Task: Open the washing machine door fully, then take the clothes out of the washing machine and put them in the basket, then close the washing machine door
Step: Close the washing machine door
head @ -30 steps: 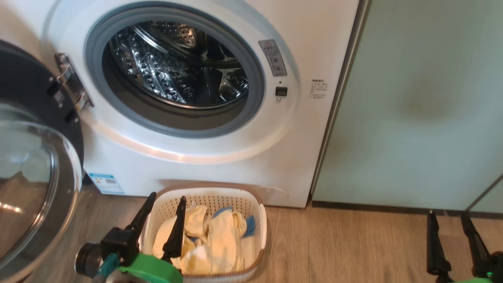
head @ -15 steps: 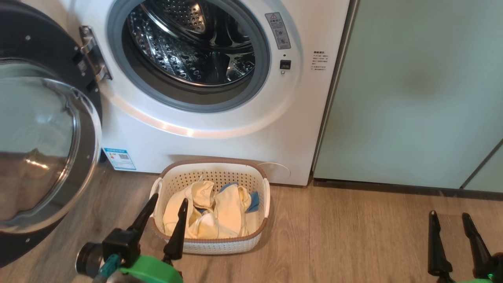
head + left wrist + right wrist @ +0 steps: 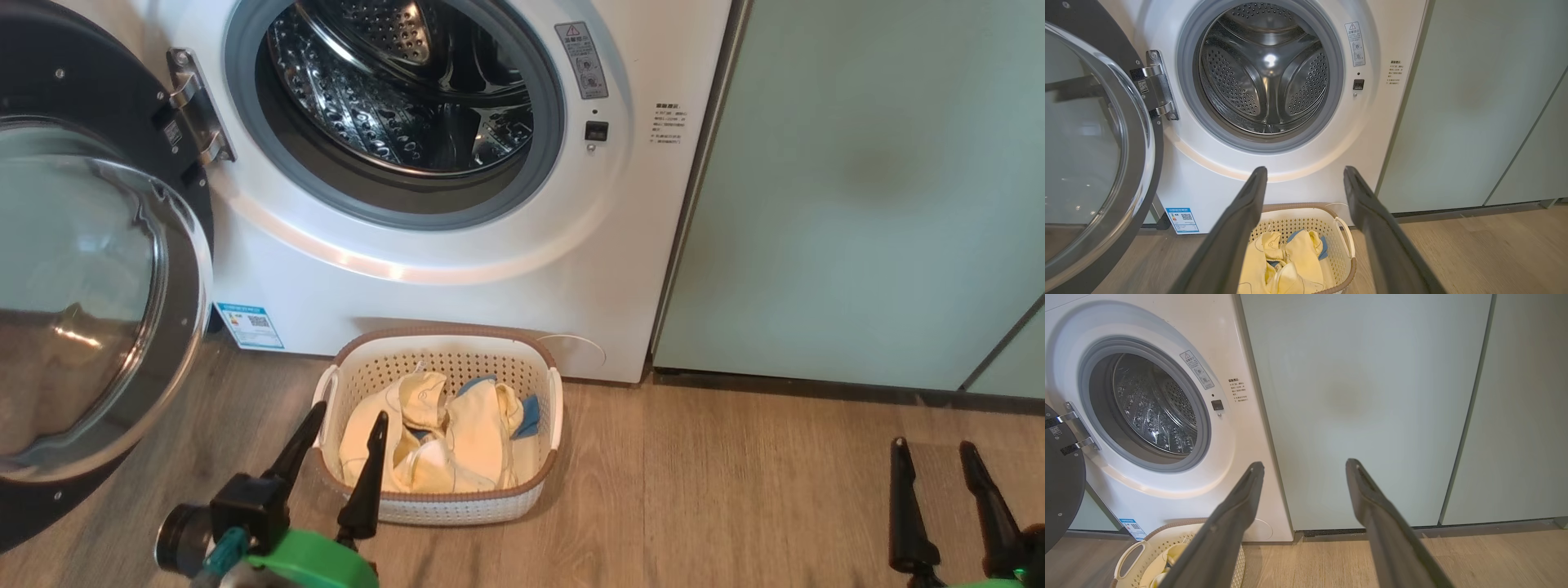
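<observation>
The white washing machine (image 3: 490, 278) (image 3: 1306, 171) (image 3: 1241, 343) stands with its steel drum showing no cloth inside. Its black washing machine door (image 3: 90, 269) (image 3: 1094, 143) (image 3: 1061, 486) is swung wide open to the left. On the floor in front sits the cream basket (image 3: 445, 506) (image 3: 1345, 241) (image 3: 1133, 555) holding the pale-yellow and blue clothes (image 3: 445, 437) (image 3: 1286, 261). My left gripper (image 3: 349, 410) (image 3: 1304, 169) is open and holds nothing, its tips over the basket's near left edge. At the lower right, my right gripper (image 3: 932, 445) (image 3: 1304, 463) is open above bare floor, facing the cabinet.
Pale green cabinet panels (image 3: 865, 196) (image 3: 1372, 396) fill the right, with a dark plinth at the floor. Wooden floor (image 3: 718, 490) stretches between the basket and my right gripper. The open door's glass bowl juts out at the left.
The head camera has pulled back and tilted, so washer and basket sit higher in the picture. Both grippers hold their places in the picture and stay open.
</observation>
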Tool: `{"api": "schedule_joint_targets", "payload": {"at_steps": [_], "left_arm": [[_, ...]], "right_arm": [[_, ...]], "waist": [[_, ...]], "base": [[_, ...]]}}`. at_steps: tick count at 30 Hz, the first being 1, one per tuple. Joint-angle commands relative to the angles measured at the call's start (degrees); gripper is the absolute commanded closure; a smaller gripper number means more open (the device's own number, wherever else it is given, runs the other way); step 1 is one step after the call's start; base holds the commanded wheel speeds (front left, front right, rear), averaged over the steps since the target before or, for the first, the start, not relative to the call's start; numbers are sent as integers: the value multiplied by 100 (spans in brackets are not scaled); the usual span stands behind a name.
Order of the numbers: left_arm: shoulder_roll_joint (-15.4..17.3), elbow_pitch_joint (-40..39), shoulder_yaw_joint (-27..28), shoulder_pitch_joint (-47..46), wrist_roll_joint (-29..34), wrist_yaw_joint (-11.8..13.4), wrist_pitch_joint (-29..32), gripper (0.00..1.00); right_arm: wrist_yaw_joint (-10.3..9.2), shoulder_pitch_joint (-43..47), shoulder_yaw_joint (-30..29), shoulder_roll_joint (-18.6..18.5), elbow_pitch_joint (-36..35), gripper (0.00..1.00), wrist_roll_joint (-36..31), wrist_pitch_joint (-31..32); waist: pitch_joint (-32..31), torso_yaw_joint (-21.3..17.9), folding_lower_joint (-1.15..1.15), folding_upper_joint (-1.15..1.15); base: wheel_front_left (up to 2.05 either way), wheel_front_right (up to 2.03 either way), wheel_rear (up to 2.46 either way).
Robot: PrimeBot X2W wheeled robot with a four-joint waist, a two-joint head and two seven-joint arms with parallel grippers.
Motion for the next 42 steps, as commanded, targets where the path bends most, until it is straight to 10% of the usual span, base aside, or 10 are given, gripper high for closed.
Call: {"api": "schedule_joint_targets", "payload": {"at_steps": [1, 15, 32, 42], "left_arm": [[86, -209, 154, -265, -33, 31, -56, 0], [146, -223, 59, -328, -10, 100, -48, 0], [155, -226, -10, -423, -111, 167, -106, 0], [189, -190, 47, -370, -187, 204, -141, 0]], "right_arm": [[-16, -208, 100, -99, -181, 0, 18, -38], [-16, -130, -28, -99, -207, 0, 17, -38], [-16, -116, -105, -99, -236, 0, -79, -38], [-16, -160, -18, -99, -183, 0, -84, -38]], "waist": [[1, 2, 0, 0], [20, 424, 0, 0], [131, 2481, 0, 0], [93, 3001, 0, 0]], "base": [[0, 0, 0], [0, 0, 0], [0, 0, 0], [0, 0, 0]]}}
